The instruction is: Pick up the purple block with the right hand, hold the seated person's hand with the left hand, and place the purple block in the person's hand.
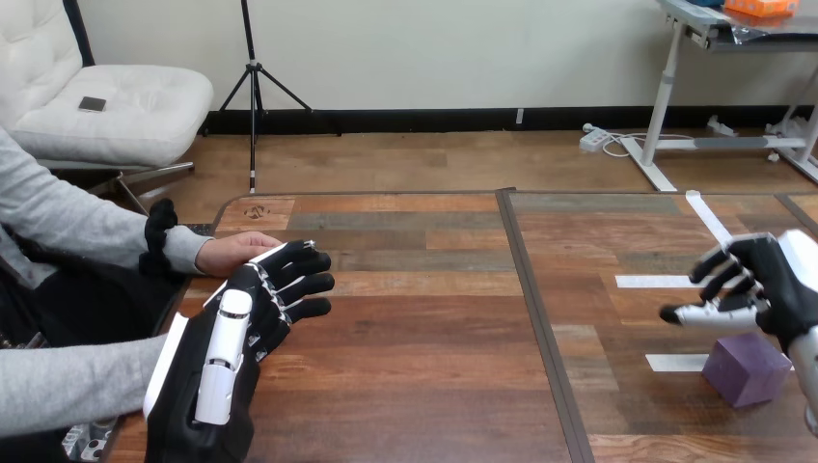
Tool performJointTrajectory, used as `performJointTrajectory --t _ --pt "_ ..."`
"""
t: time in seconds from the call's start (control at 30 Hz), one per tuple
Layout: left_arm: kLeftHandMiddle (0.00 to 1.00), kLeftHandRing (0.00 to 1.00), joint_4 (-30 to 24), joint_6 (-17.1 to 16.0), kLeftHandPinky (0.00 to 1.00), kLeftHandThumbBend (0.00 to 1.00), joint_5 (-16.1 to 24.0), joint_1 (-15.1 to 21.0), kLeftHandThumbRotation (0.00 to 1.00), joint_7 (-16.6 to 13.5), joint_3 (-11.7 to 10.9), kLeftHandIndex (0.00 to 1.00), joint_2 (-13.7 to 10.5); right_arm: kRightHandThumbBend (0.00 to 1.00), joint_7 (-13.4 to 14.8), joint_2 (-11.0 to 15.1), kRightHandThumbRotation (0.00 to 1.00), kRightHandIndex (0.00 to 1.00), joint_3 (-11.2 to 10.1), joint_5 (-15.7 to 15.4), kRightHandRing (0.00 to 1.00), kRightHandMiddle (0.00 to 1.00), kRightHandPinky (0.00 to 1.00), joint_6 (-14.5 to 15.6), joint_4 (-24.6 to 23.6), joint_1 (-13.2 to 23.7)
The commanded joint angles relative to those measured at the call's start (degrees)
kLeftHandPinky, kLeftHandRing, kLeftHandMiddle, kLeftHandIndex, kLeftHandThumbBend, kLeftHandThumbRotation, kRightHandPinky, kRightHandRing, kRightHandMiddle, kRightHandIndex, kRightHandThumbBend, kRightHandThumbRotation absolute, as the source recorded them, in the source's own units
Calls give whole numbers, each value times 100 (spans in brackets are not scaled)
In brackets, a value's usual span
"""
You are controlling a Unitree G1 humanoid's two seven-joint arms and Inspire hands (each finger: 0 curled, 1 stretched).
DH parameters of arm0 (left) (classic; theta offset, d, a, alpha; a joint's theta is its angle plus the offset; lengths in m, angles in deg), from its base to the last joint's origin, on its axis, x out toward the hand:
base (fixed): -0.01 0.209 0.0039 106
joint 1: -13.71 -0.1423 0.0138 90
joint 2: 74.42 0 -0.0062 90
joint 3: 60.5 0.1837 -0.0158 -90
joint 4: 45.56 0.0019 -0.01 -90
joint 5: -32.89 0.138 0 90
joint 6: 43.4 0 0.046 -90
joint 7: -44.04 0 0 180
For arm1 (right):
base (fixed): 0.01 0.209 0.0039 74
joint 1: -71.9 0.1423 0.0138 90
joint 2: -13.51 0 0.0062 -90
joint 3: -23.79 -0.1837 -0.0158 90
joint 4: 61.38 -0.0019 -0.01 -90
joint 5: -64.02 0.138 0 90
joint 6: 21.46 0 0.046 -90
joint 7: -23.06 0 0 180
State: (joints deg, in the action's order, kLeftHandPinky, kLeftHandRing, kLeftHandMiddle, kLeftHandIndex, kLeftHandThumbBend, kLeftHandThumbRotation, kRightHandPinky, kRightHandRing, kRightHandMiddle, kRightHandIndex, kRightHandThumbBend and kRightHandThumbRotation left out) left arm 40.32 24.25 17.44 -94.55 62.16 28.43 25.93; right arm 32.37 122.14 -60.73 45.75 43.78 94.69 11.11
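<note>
Right fingers (719, 270) loosely bent with a narrow gap to the thumb, holding nothing. The purple block (746, 369) sits just below them on the surface (434, 367), not touching as far as I can see; the right hand (772, 280) hovers over its upper edge. Left fingers (299, 283) are straight and spread, lying against the near side of the person's hand (234, 253), with no curl round it visible, so it's contact, not a hold. The left hand (217, 376) reaches in from below.

Risks: the right fingers sit toward the block's far-left corner, so closing from here could clip the corner and push or tip the block instead of pinching it. The left fingers are not wrapped, so the person's hand could slip away before handover.

Hard to tell: whether the person's palm is up or down is unclear. The right hand is cut by the frame edge, and the block's right side is in view beside the right arm. White tape strips (651, 282) lie beyond the right fingers.
</note>
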Motion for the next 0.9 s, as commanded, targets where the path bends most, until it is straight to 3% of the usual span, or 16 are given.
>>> performJointTrajectory --t 0.0,0.3,0.87 --pt "76 75 -99 -180 71 36 -116 279 100 54 -63 74 72 93 -290 55 0 49 -128 169 45 48 41 -19 -348 188" --pt "76 75 -84 -178 71 37 -116 289 100 74 -73 74 72 99 -738 169 0 60 -135 240 58 59 53 -4 -621 142" --pt "76 76 -123 -139 72 36 -78 262 100 32 -59 74 83 100 -1636 560 19 75 -157 180 71 72 66 135 -1220 111"
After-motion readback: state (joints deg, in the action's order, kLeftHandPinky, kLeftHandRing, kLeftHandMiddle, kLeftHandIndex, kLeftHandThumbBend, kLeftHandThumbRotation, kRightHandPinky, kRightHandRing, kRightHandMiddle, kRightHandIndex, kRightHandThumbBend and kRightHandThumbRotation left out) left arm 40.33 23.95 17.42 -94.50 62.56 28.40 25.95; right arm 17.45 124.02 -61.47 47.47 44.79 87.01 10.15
